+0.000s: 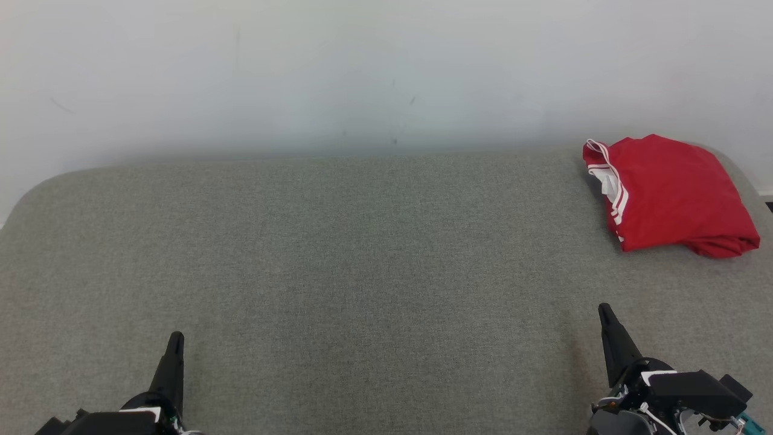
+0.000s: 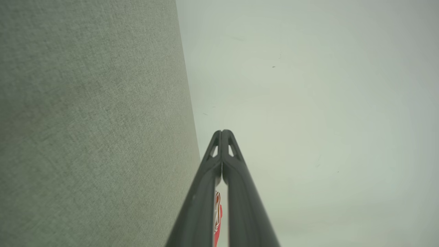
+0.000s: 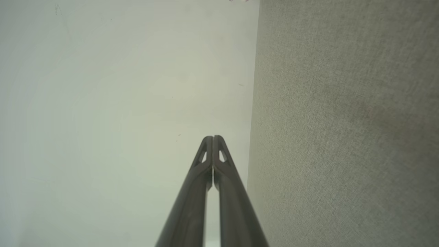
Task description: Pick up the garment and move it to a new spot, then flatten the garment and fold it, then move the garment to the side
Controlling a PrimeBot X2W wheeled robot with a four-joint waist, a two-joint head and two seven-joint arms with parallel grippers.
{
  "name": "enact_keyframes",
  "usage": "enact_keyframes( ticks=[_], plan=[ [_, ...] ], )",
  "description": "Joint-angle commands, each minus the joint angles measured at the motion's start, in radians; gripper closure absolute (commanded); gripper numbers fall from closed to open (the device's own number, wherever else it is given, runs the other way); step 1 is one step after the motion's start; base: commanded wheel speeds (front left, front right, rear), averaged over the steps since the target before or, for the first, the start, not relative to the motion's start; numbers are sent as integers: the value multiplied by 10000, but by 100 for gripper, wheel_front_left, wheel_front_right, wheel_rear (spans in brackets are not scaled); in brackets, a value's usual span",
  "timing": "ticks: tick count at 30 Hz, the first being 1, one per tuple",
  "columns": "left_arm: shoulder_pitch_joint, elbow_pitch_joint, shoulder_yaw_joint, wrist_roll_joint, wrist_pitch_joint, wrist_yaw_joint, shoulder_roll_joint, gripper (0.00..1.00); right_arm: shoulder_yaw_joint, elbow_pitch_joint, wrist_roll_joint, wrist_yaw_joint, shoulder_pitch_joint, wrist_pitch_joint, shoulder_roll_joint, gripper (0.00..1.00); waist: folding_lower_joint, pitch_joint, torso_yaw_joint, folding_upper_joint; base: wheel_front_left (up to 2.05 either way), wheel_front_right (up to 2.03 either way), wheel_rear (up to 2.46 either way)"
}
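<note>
The desk (image 1: 362, 254) has a grey fabric top, bare ahead of both sets of jaws. The garment (image 1: 670, 193), red with white trim, lies in a compact folded bundle well ahead of the right jaws and slightly outboard, far across from the left jaws. The left jaws and the right jaws are pressed together, holding nothing. Judgement: folding and side placement look complete. Keep the jaws clear of the bundle; any correction should grip all layers together.
</note>
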Motion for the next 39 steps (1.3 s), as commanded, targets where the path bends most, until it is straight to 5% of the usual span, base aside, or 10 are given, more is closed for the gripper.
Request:
enact_keyframes(
  ticks=[1, 39],
  plan=[
    [-98, 3, 30, -51, -2, -41, -14, 100, -4, -18, 15, -21, -56, 25, 21, 100, 0, 0, 0, 0, 0, 0, 0],
    [-98, 4, 28, -51, -2, -41, -14, 100, -4, -18, 15, -22, -56, 24, 21, 100, 0, 0, 0, 0, 0, 0, 0]
  ],
)
